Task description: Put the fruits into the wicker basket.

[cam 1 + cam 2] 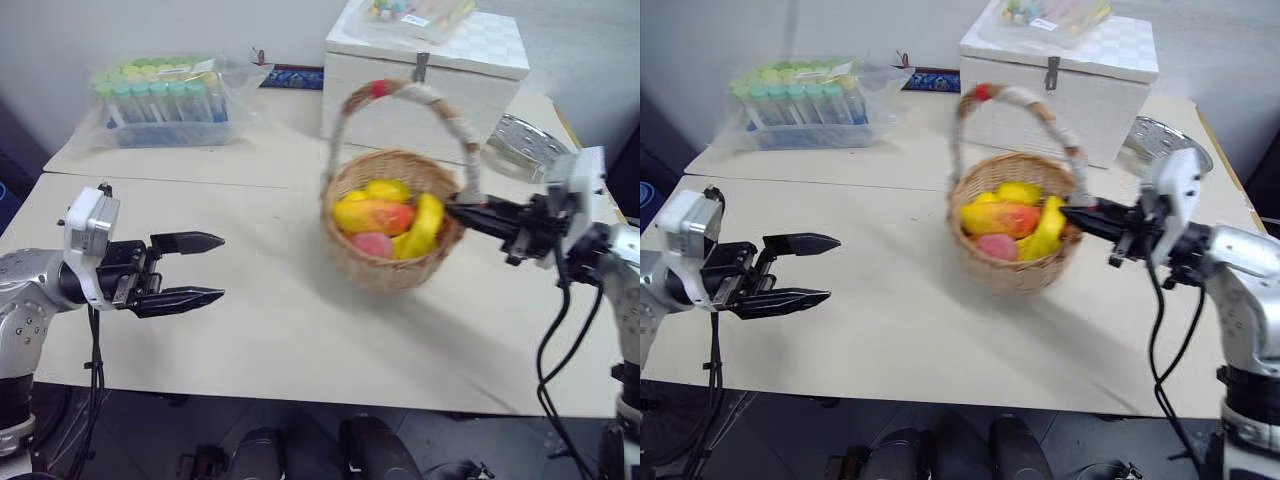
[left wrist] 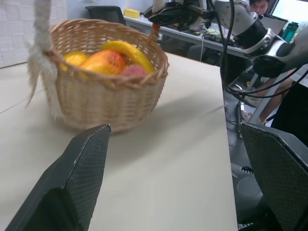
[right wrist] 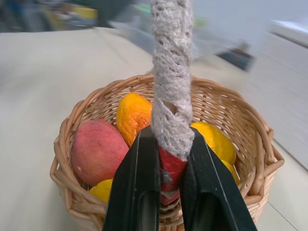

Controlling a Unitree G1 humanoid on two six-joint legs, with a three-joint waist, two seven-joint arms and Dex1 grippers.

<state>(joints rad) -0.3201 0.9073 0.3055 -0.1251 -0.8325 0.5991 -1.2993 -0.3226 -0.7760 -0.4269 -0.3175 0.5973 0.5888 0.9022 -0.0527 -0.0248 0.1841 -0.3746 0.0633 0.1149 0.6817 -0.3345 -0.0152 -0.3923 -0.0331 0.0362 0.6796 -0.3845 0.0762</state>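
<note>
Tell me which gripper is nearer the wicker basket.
Right. The right gripper is shut on the wicker basket handle's red end; the left gripper hovers open, apart, across the table.

Tan wicker basket point(image 1: 392, 262), white-wrapped red-ended handle point(image 1: 452, 117); orange-red mango point(image 1: 374, 215), yellow banana point(image 1: 427, 225); white box point(image 1: 425, 75).

Even, bright indoor light is falling from above, casting a soft shadow beside the wicker basket point(image 1: 392, 262). The basket's handle is smearing, probably motion blur; the right wrist view's background is dissolving out of focus.
</note>
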